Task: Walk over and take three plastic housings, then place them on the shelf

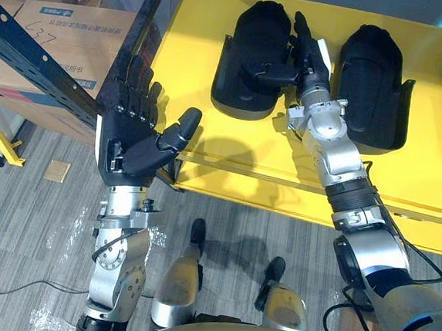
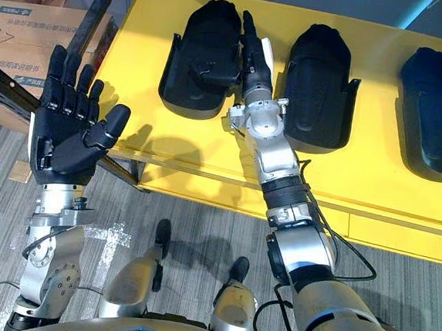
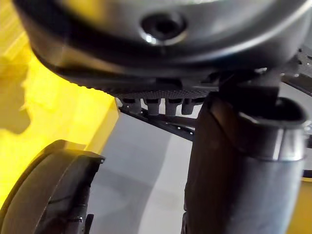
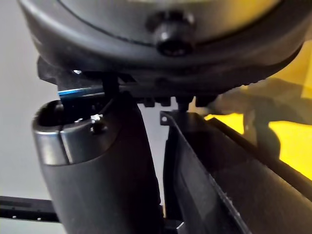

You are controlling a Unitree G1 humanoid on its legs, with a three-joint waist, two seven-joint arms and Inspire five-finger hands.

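In the left eye view three black housings lie side by side on the yellow surface [image 1: 230,151], none lifted. The right hand [image 1: 308,55] reaches into the gap between the left housing [image 1: 248,32] and the middle housing [image 1: 372,78]. Its fingers are straight and close together along the outside of the left housing's right wall, and its thumb is hooked over into the tray, so it is still open around that wall. The left hand [image 1: 134,138] is raised near and to the left, off the surface's corner, palm up and fingers spread, holding nothing, close to the rack beam [image 1: 44,65] and a box [image 1: 70,36]. The right eye view adds the right housing [image 2: 435,107], well apart from both hands. The left wrist view shows that hand's thumb standing free, with the yellow surface and the rounded end of a housing beyond; which one I cannot tell. The right wrist view shows the thumb just beside a thin black wall that runs under the finger row. I judge the risks to be these: a one-wall pinch may let the housing swing or slip on lifting, the fingers' backs may nudge the middle housing, and the raised left hand may strike the beam.
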